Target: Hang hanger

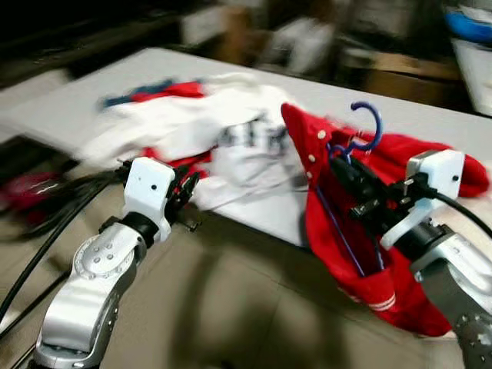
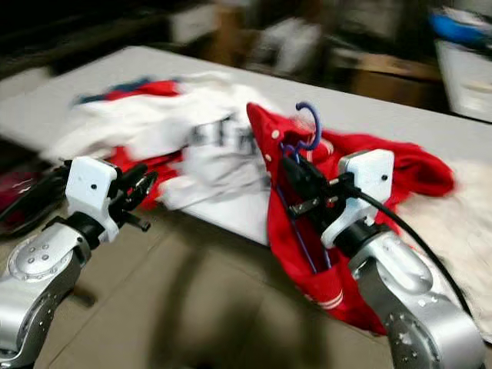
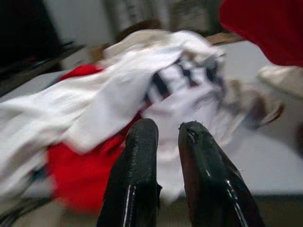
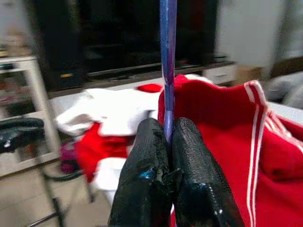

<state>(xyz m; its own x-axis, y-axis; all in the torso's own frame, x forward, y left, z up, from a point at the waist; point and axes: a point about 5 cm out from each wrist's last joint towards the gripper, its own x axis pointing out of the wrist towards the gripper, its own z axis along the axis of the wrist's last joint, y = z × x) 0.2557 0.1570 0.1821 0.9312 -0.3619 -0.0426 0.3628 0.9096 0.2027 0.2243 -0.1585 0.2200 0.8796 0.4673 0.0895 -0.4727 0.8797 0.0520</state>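
You can't make out much at the worktop's [image 1: 430, 123] far edge, the stuff behind it is pure smear. The white clothes pile [image 1: 192, 123] is blurred too, so its black print is unreadable. Most of the blue hanger [image 1: 361, 138] is buried inside the red jacket [image 1: 346, 238], and that jacket's hem ends just above the picture's bottom edge.

red cloth garment [image 1: 400, 284] (soft), glossy hanger [image 1: 367, 123]

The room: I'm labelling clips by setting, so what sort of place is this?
Probably a cluttered home laundry or utility space: a white table heaped with a pile of clothes, and a red garment on a blue hanger.
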